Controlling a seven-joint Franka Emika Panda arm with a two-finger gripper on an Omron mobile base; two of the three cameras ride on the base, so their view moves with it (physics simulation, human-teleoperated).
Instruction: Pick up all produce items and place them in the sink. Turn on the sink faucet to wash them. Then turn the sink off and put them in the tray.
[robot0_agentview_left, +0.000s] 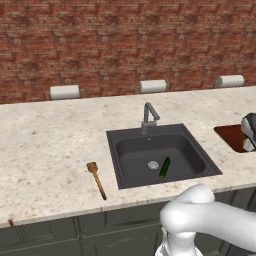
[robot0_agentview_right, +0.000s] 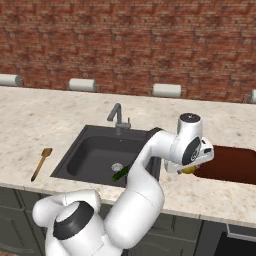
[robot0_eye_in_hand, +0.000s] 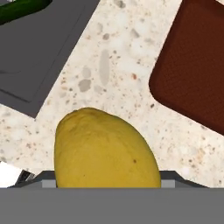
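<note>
The slim dark green cucumber (robot0_agentview_left: 164, 168) (robot0_agentview_right: 120, 174) lies in the dark grey sink (robot0_agentview_left: 115, 137) (robot0_agentview_right: 75, 150), beside the silver drain. My gripper (robot0_agentview_right: 190, 169) hangs over the counter strip between the sink and the dark reddish-brown tray (robot0_agentview_right: 230, 165) (robot0_agentview_left: 231, 135). It is shut on the small yellow rounded piece (robot0_eye_in_hand: 105, 148) (robot0_agentview_right: 188, 170), which fills the lower middle of the hand view between the fingertips. A corner of the tray (robot0_eye_in_hand: 197, 65) and of the sink (robot0_eye_in_hand: 43, 52) show beyond it. The grey faucet (robot0_agentview_left: 149, 117) (robot0_agentview_right: 117, 117) stands behind the basin, with no water visible.
A brown wooden spoon (robot0_agentview_left: 96, 179) (robot0_agentview_right: 41, 162) lies on the counter left of the sink. Several white stool backs stand behind the counter's far edge. The speckled counter runs wide to the left.
</note>
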